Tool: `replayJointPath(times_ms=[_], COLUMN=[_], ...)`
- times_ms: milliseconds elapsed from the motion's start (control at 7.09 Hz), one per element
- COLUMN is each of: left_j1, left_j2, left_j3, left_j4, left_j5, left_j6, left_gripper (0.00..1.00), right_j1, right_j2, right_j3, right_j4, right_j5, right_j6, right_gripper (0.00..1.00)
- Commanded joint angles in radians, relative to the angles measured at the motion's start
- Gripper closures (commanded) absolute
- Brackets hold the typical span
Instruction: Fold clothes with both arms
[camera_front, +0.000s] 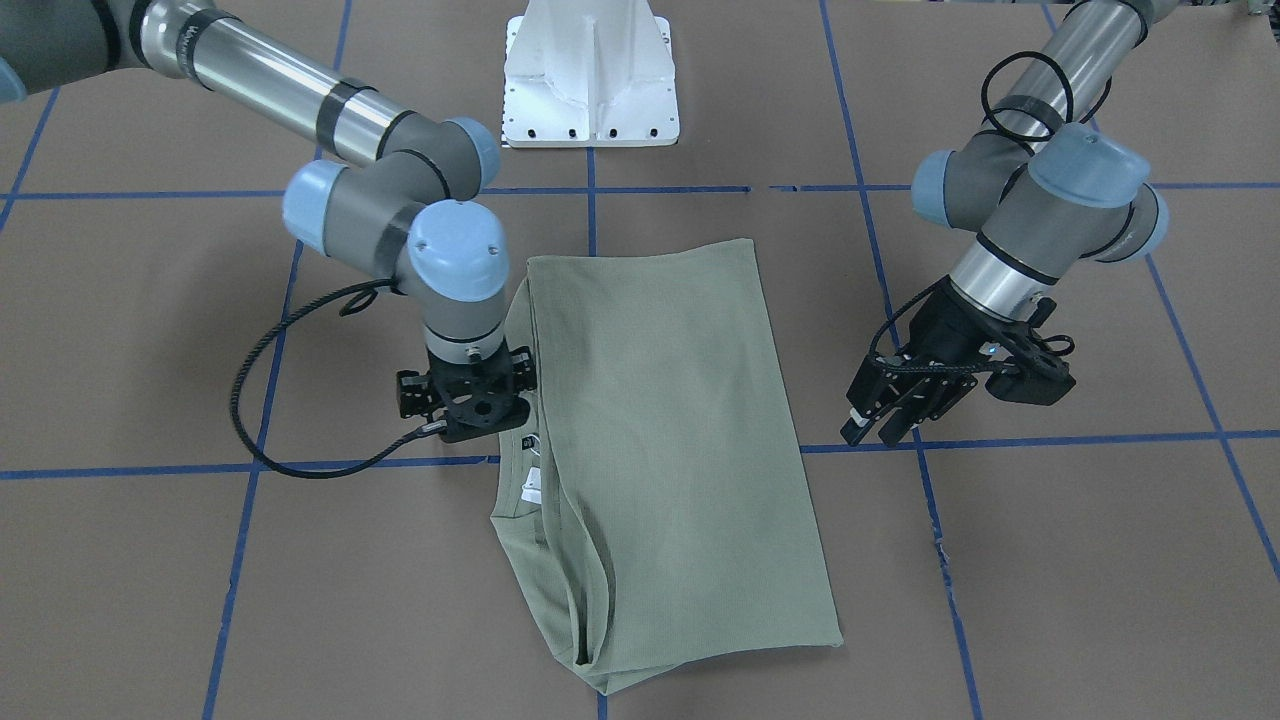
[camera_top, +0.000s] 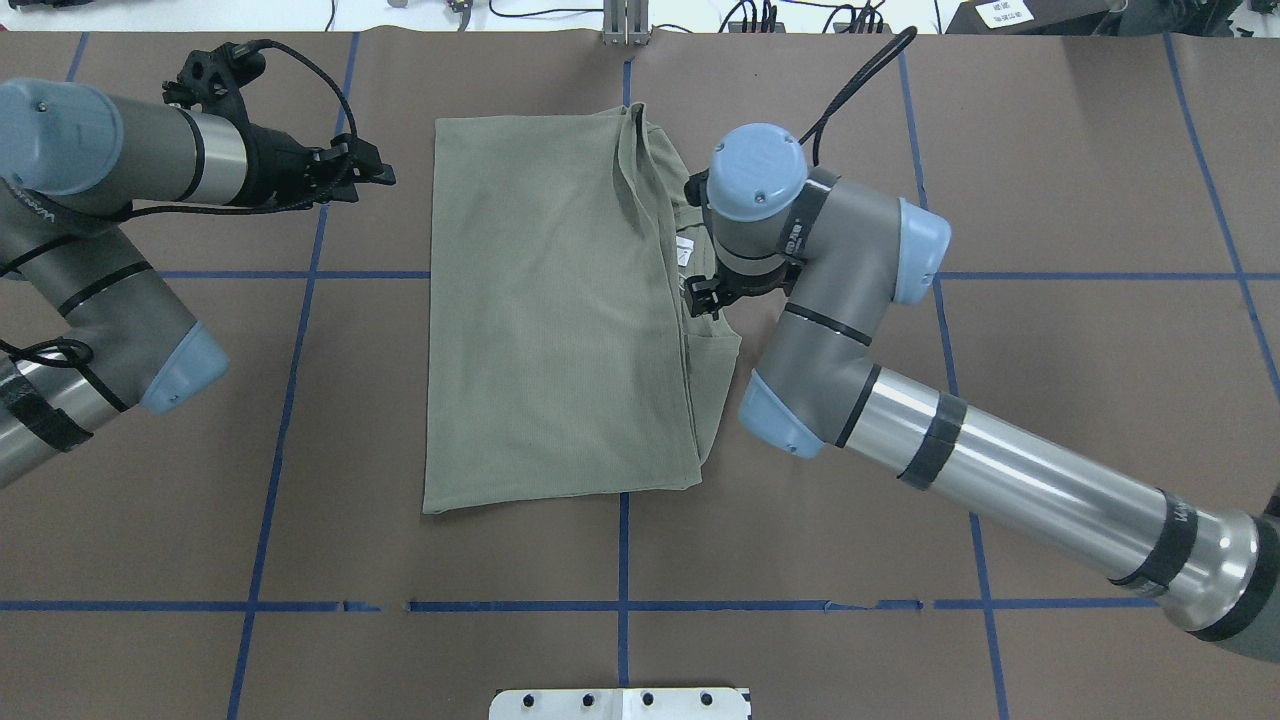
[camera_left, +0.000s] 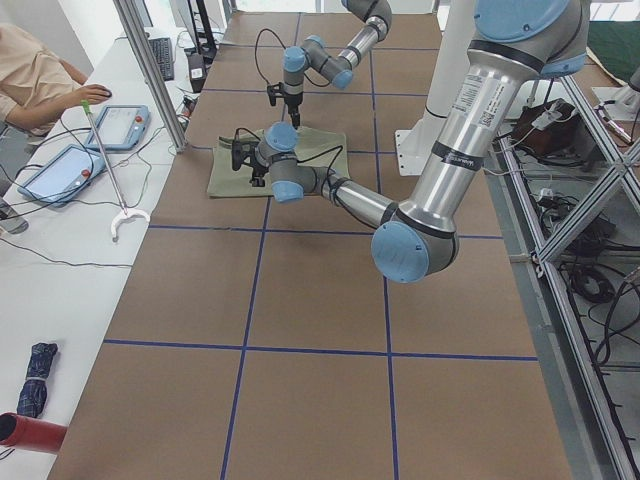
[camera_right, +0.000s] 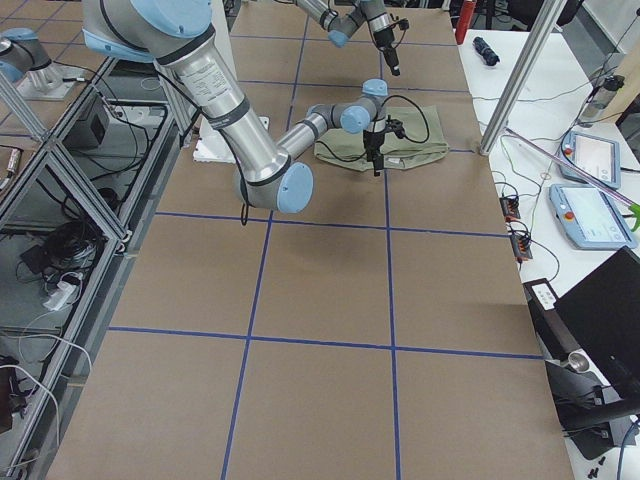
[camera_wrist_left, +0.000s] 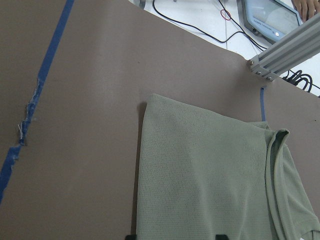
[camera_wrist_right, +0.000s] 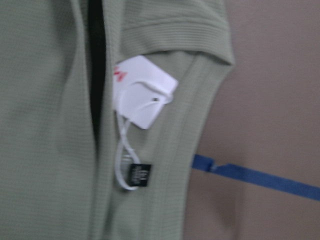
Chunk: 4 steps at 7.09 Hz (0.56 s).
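**Folded shirt between the two arms.** A sage-green ribbed-knit shirt (camera_front: 670, 430), folded lengthwise into a long rectangle, lies flat near the middle of the brown paper-covered table (camera_front: 1050, 560). It lies across a crossing of the blue tape grid lines (camera_front: 1100, 438). Its round ribbed collar (camera_wrist_right: 187, 135) sits at the long edge on the robot's right side, partly covered by the folded-over layer. A white metal pedestal base (camera_front: 590, 75) stands beyond the short edge nearest the robot.

**Right gripper** (camera_front: 468, 402). Black, pointing straight down, low over the collar edge. The wrist hides its fingers from above and its own camera shows none. How far this claw is spread cannot be told, but it has no cloth.

**Left gripper** (camera_front: 870, 432). Black, tilted, hanging beside the opposite long edge and apart from the cloth. Its two fingertips (camera_wrist_left: 131, 236) stand well apart at the bottom of the wrist view, with nothing between them.

**Labels.**
- A white paper hang tag (camera_wrist_right: 145, 92) lies inside the collar. A red mark at its upper left corner is too blurred to read.
- A white string loop (camera_wrist_right: 122, 150) runs from the tag to a small black rectangular label (camera_wrist_right: 140, 175), whose pale print is also too blurred to read.
- Pale lettering near the wrist of the silver-grey right arm (camera_top: 1000, 470) is too small to read.
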Motion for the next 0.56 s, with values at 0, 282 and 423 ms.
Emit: replayJointPath(times_ms=[0,282,423], left_j1=[-0.001,-0.001,-0.003], left_j2=[0.000,0.000,0.002], left_j3=[-0.009,-0.009,-0.010], left_j4=[0.004,0.004,0.004], left_j5=[0.000,0.000,-0.002], left_j6=[0.000,-0.001,0.000], left_gripper=[0.39,0.39,0.39], right_j1=[0.025,0.028,0.029], right_j2=[-0.020,0.087,0.157], right_j3=[0.053,-0.043,-0.134], right_j4=[-0.022,-0.011,0.024], right_j5=[0.030,0.000,-0.038], right_j6=[-0.023,0.003,0.037], right_gripper=[0.00,0.00,0.00])
